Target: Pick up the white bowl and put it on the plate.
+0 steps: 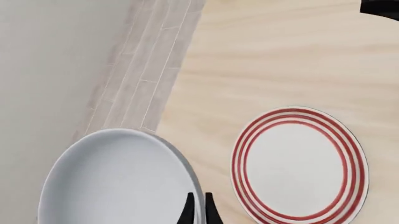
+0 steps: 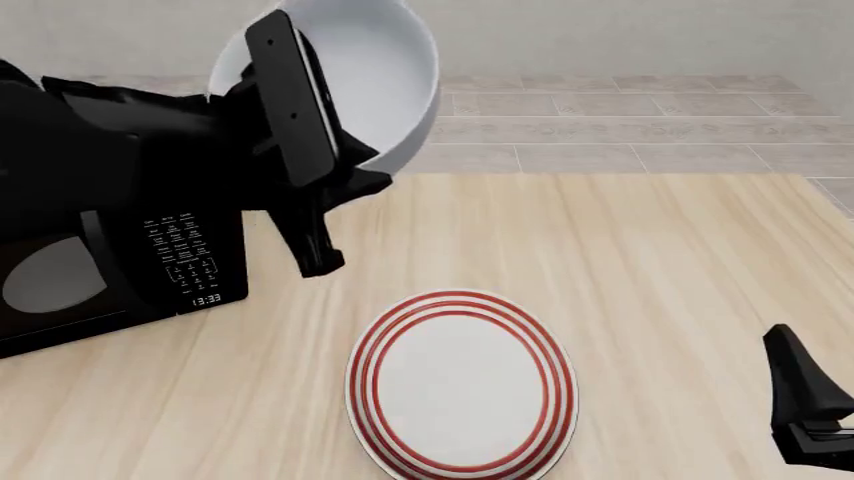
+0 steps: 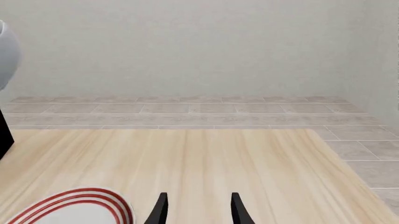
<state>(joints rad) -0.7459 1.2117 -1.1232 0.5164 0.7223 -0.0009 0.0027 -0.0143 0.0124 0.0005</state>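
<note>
The white bowl (image 2: 387,70) hangs tilted in the air above the table's far left, with its pale inside facing forward. My left gripper (image 1: 199,211) is shut on its rim, and in the left wrist view the bowl (image 1: 115,179) fills the near corner. The red-ringed plate (image 2: 461,385) lies flat on the wooden table near the front middle, below and to the right of the bowl. It also shows in the left wrist view, where the plate (image 1: 299,163) lies beside the bowl. My right gripper (image 3: 198,210) is open and holds nothing, low at the front right, right of the plate (image 3: 74,207).
A black microwave (image 2: 120,270) stands on the table's left side, partly behind my left arm (image 2: 287,130). The table's far edge (image 2: 601,174) meets a tiled floor and a pale wall. The table's right corner lies well beyond my right gripper (image 2: 807,410).
</note>
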